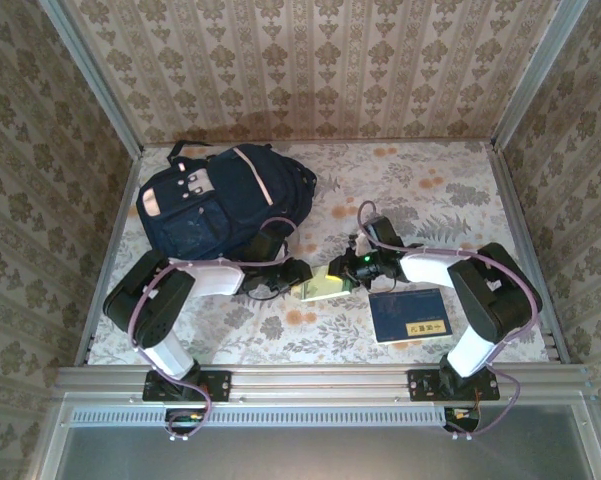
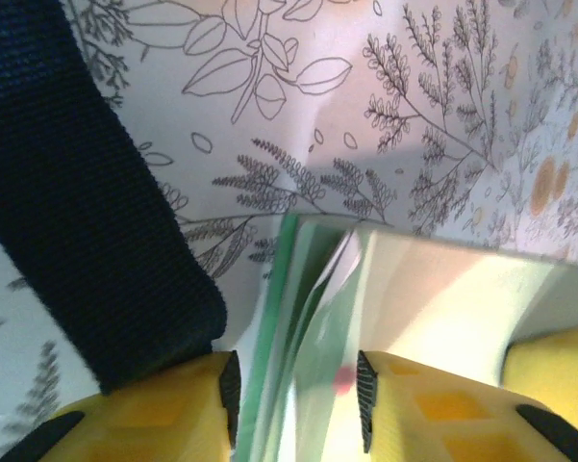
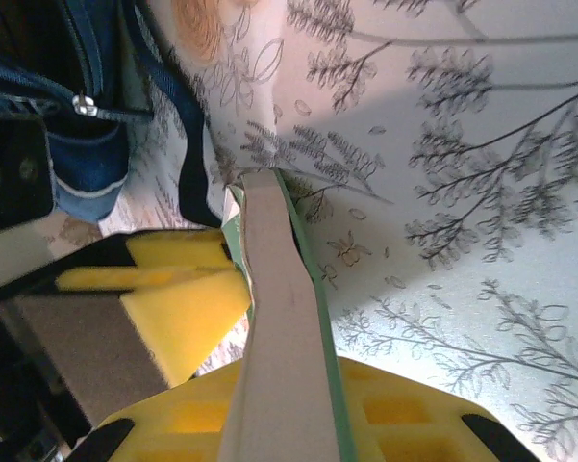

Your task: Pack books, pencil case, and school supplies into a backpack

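Patterned beige wallpaper closes the space in on three sides, with pale metal posts running up the corners. Below it lies the desk, covered in a white cloth printed with grey ferns, leaves and a few orange blossoms. A silver rail runs along its near edge, where both arms are bolted down.

The backpack sits at the far left of the desk, navy with pale trim stripes and a light buckle patch, slumped on its back. One of its dark woven straps trails across the cloth, just beside the left arm's yellow fingers.

A navy book with a yellow label lies flat near the front, right beside the right arm.

Between the two arms, at the middle of the desk just off the backpack's near corner, is the green-and-white pad, tilted up on edge. The left claw is clenched on one end of it, its pages fanned slightly between the ribbed pads. The right claw grasps the opposite end, one finger pressed against its pale cover.
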